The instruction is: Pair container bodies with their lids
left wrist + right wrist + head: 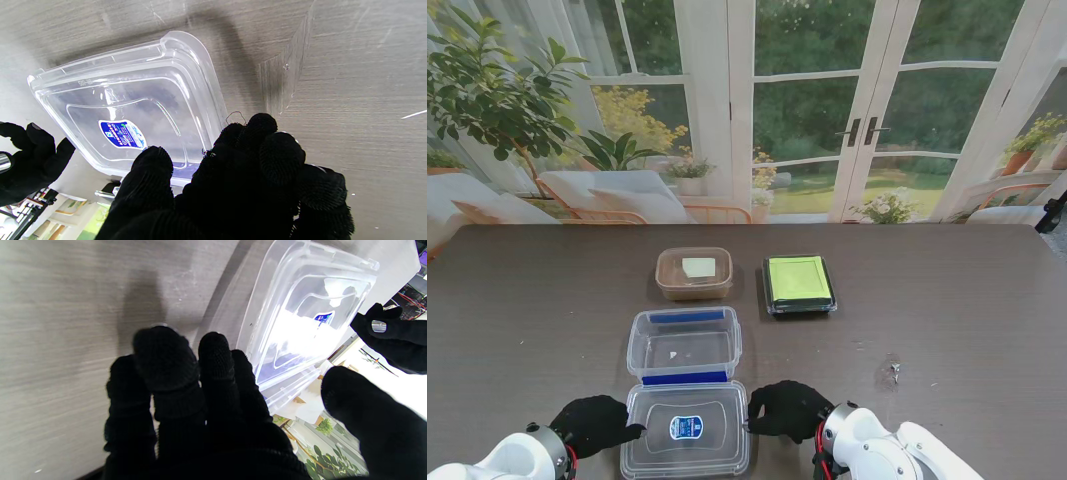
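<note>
- Clear lid (pixel 686 428), marked by a blue label, is held up off the tabletop (pixel 947 320) at the edge nearest to me, its long axis running left to right.
- Left robot hand (pixel 593 423) and right robot hand (pixel 787 408) are placed at the lid's two short ends, fingers curled against the rim; a firm grasp cannot be confirmed.
- Clear container body (pixel 685 344) with blue rim strips is seen just beyond the lid, directly farther from me, so a forward lift is judged to be required.
- Brown container (pixel 694 273) and green-lidded container (pixel 798 283) stand farther off.
</note>
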